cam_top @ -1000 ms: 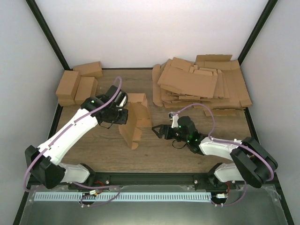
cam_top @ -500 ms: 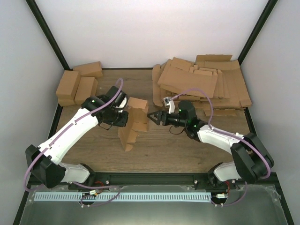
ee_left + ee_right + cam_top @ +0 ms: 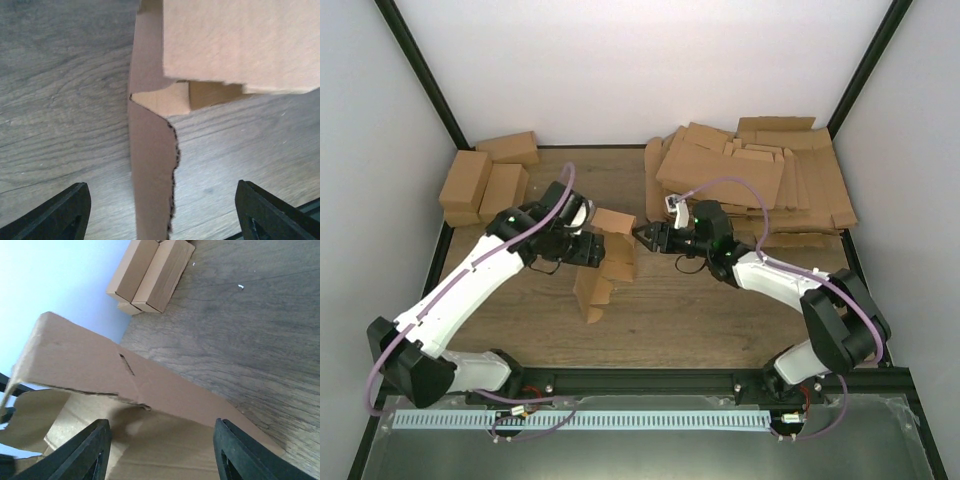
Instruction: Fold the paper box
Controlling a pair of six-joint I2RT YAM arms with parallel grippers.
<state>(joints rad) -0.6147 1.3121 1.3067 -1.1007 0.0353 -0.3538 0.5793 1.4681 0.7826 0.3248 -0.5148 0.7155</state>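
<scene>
L gripper [image 3: 588,250] spread wide, clamping nothing; a ragged flap edge of the part-folded paper box [image 3: 605,262] runs between its fingers [image 3: 60,215] (wrist view). R gripper [image 3: 645,236] is also spread, tips at the box's far-right flap. Box stands on edge between both grippers, long axis near-left to far-right. L arm reaches fwd, wrist bent inward. R arm stretches low across to the left.

Brown paper box [image 3: 604,258] half-folded, standing mid-table, flaps open, one flap hanging toward near edge
</scene>
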